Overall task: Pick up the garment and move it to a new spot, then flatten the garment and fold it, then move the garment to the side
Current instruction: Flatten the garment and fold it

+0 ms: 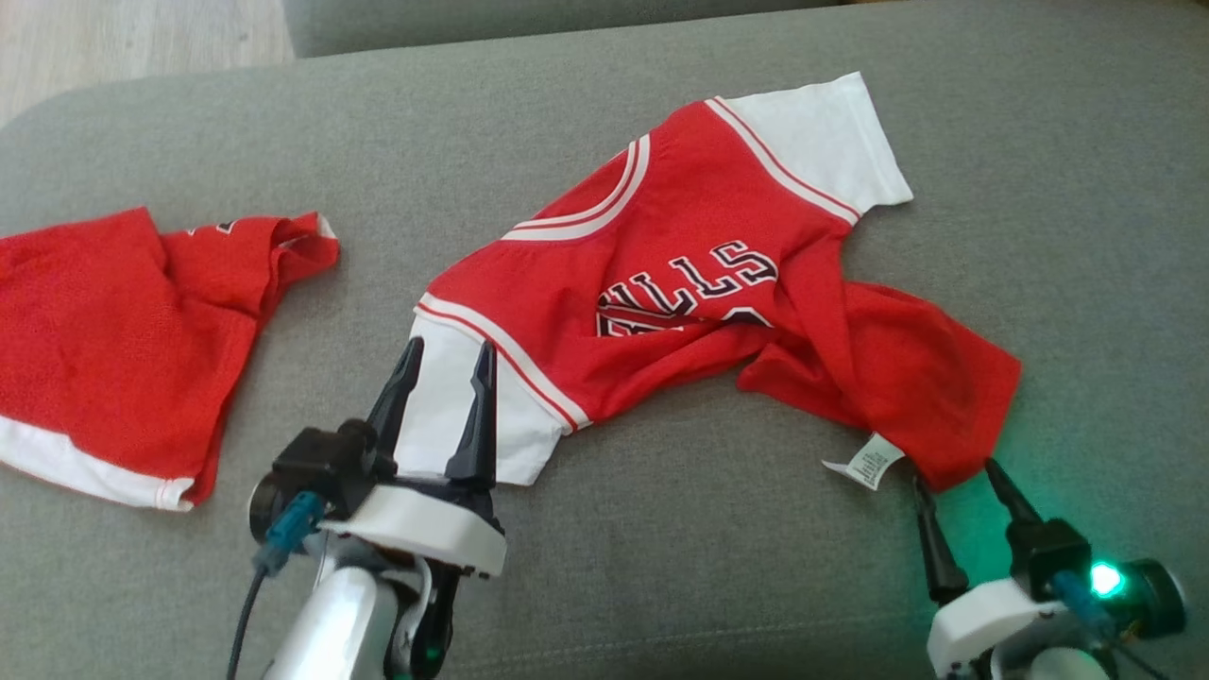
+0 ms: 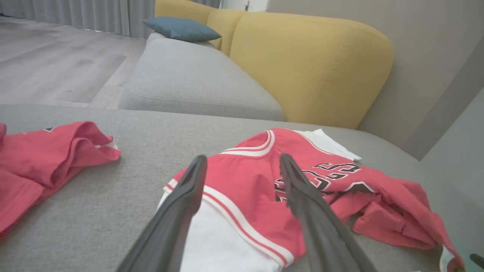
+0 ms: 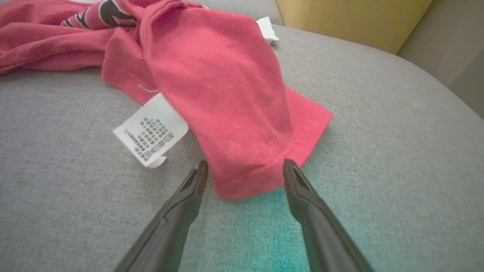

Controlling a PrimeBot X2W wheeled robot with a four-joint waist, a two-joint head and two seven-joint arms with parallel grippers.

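Observation:
The garment [image 1: 680,283], a red jersey with white sleeves and dark lettering, lies crumpled and face up on the grey cushion [image 1: 661,567]. My left gripper [image 1: 450,345] is open, its fingers straddling the near white sleeve [image 1: 439,416]; in the left wrist view the left gripper [image 2: 242,158] reaches over the sleeve's red-and-white trim on the garment [image 2: 242,189]. My right gripper [image 1: 954,474] is open at the red hem corner, beside a white care label [image 1: 869,463]. In the right wrist view the right gripper [image 3: 246,163] brackets the hem of the garment [image 3: 219,75], with the label [image 3: 151,130] to the left.
A second red garment [image 1: 113,340] with a white hem lies at the left of the cushion, also the second red garment [image 2: 45,155] in the left wrist view. Beyond are a yellow backrest [image 2: 310,64], a blue pillow [image 2: 181,28] and wooden floor [image 2: 56,64].

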